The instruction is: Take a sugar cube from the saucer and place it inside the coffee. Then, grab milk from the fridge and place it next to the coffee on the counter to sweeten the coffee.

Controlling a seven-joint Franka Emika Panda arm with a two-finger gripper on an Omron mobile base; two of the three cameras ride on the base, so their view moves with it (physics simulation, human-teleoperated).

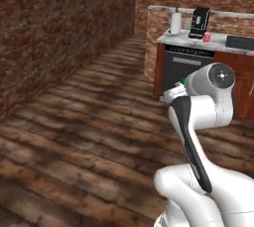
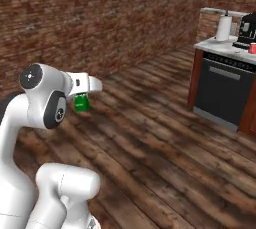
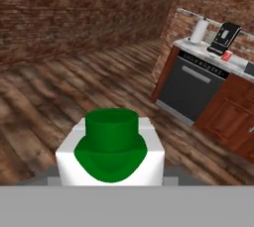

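Observation:
The milk (image 3: 111, 146), a white carton with a green top, sits right in front of the hand camera. My gripper (image 2: 82, 97) is shut on it and carries it in the air over the wooden floor; the fingers themselves are hidden by the carton. From the left base view the milk (image 1: 174, 92) peeks out behind my arm. The coffee (image 1: 207, 37), a small red mug, stands far ahead on the marble counter (image 1: 184, 39), beside a black coffee machine (image 1: 200, 22). The mug (image 3: 226, 56) is also in the hand view. The saucer and sugar cube are too small to tell. The fridge is out of view.
A white paper towel roll (image 1: 175, 23) stands at the counter's left end, and a black sink (image 1: 240, 41) lies to the right. A dark dishwasher front (image 2: 222, 90) sits under the counter. A brick wall (image 1: 59, 37) runs along the left, with open wooden floor (image 1: 99, 122) between.

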